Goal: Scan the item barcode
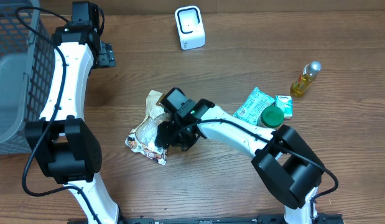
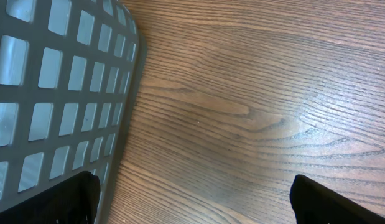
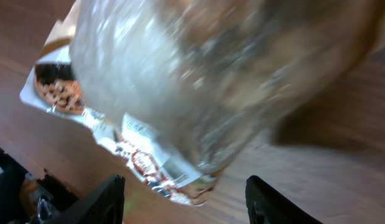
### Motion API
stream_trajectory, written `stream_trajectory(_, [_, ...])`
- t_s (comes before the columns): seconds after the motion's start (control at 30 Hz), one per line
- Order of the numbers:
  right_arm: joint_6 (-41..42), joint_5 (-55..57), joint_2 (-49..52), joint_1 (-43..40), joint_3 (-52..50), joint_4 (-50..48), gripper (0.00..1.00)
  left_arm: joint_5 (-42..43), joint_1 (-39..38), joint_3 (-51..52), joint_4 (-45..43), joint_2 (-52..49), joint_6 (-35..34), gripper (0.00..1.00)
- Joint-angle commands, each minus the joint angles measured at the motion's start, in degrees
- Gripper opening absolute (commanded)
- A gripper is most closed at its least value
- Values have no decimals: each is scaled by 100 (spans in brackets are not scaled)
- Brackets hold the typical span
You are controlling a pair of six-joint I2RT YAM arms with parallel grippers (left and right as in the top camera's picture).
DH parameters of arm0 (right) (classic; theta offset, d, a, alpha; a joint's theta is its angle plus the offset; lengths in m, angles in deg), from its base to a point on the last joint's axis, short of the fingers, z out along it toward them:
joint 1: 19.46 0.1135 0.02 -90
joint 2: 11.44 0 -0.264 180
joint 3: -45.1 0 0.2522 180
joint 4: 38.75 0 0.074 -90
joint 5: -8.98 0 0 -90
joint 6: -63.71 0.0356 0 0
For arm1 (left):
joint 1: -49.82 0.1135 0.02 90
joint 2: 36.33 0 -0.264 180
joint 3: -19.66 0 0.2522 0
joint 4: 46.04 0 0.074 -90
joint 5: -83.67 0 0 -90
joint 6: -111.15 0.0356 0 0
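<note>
The item, a clear crinkled snack bag (image 1: 144,132) with a printed label end, lies on the wooden table in the middle of the overhead view. My right gripper (image 1: 173,135) hangs low over the bag's right side. In the right wrist view the bag (image 3: 198,81) fills the frame, blurred. Its lower corner reaches between the spread fingers of the right gripper (image 3: 186,200) without touching either, so that gripper is open. No barcode is readable. The white scanner (image 1: 190,27) stands at the back. My left gripper (image 1: 105,55) is open and empty over bare wood (image 2: 192,202).
A grey mesh basket (image 1: 18,81) stands at the left edge, its wall (image 2: 61,93) close beside my left fingers. At the right lie a green packet (image 1: 253,103), a green lid (image 1: 272,116), a small teal box (image 1: 284,104) and a yellow bottle (image 1: 305,78).
</note>
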State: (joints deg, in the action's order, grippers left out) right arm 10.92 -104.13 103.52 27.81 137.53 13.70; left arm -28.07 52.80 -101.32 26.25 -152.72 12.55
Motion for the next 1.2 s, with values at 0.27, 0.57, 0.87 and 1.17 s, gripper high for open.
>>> stream_trajectory(0.27, [181,61,15,514,-61,-1558,67,-70,-42,-50,-9,31,-57,100])
stream_trajectory(0.57, [94,564,15,291,-55,-2927,69,-70,-42,-50,-7,31,-57,100])
stream_trajectory(0.87, [2,-94,15,-118,-59,-1305,68,-70,-42,-50,-7,31,-57,100])
stream_trajectory(1.17, [-616,748,15,-175,-61,-2072,74,-70,-42,-50,-7,31,-57,100])
